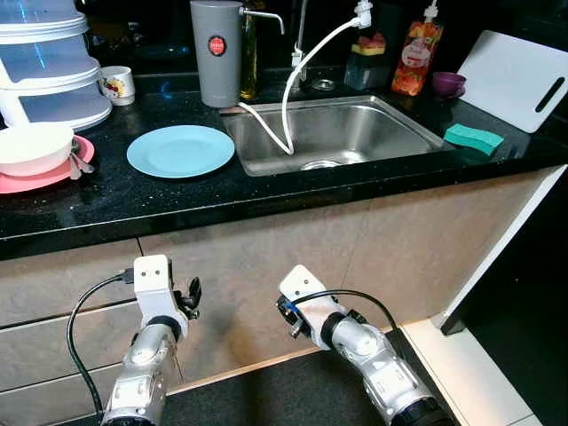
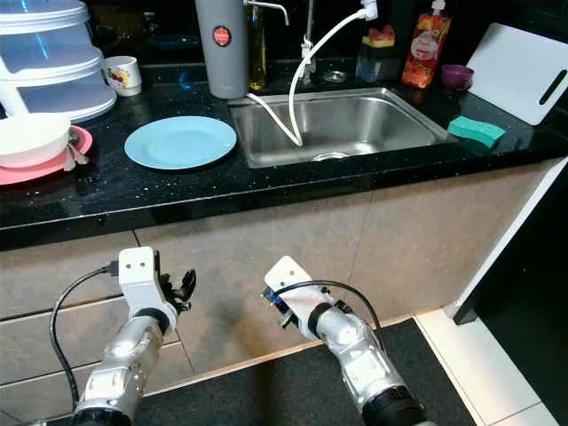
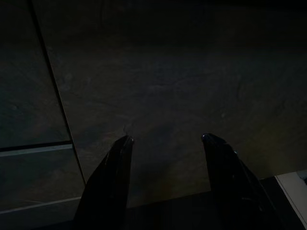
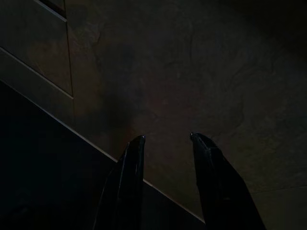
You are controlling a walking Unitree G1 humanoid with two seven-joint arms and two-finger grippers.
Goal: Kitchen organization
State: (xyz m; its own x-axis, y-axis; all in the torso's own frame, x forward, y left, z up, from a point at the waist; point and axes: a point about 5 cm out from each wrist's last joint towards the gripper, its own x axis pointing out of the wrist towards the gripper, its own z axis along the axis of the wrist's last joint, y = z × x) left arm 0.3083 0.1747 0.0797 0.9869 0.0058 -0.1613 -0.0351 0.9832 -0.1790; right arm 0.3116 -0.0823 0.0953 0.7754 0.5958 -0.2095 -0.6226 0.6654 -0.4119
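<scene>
A light blue plate (image 1: 180, 150) lies on the black countertop (image 1: 160, 204), left of the steel sink (image 1: 390, 133). At the far left a white bowl (image 1: 34, 146) rests on a pink plate (image 1: 44, 180) with a spoon beside it. A green sponge (image 1: 473, 138) lies right of the sink. Both arms hang low in front of the beige cabinet. My left gripper (image 1: 189, 295) and my right gripper (image 1: 287, 312) are open and hold nothing. In the dark wrist views, the left gripper (image 3: 165, 139) and right gripper (image 4: 165, 136) face the cabinet front.
A grey jug (image 1: 217, 53), a mug (image 1: 117, 84), stacked clear containers (image 1: 49, 62), bottles (image 1: 417, 58), a purple cup (image 1: 448, 83) and a white cutting board (image 1: 515, 80) line the back. A white hose (image 1: 293, 98) droops into the sink. A dark mat (image 1: 284, 390) covers the floor.
</scene>
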